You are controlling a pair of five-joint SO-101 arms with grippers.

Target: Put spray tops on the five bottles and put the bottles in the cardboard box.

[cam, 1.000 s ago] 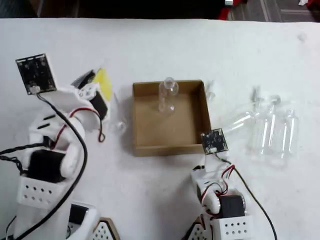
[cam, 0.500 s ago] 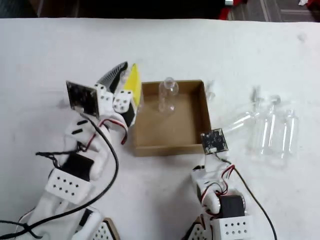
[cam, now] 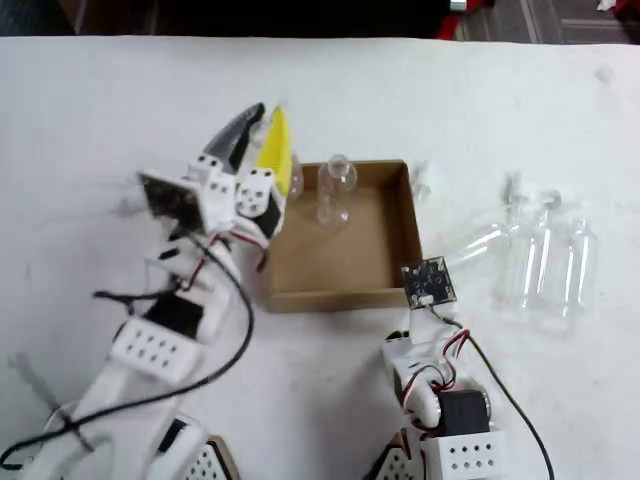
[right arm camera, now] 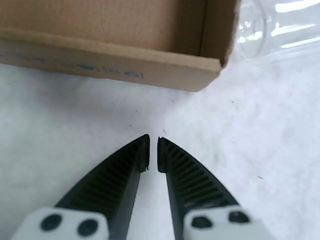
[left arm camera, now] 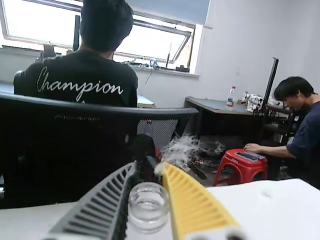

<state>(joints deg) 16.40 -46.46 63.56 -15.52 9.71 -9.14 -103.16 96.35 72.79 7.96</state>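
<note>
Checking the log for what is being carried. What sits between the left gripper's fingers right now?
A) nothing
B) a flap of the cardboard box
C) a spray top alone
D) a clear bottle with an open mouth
D: the left wrist view shows the clear bottle, its mouth open with no spray top on it, clamped in the left gripper between grey and yellow fingers.

Faint blue print on the cardboard box seems illegible.

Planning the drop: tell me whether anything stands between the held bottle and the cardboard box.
Nothing visible does. The left hand, shut on the clear round bottle, hovers by the open brown cardboard box's left wall; a second clear bottle stands inside near the far wall.
</note>
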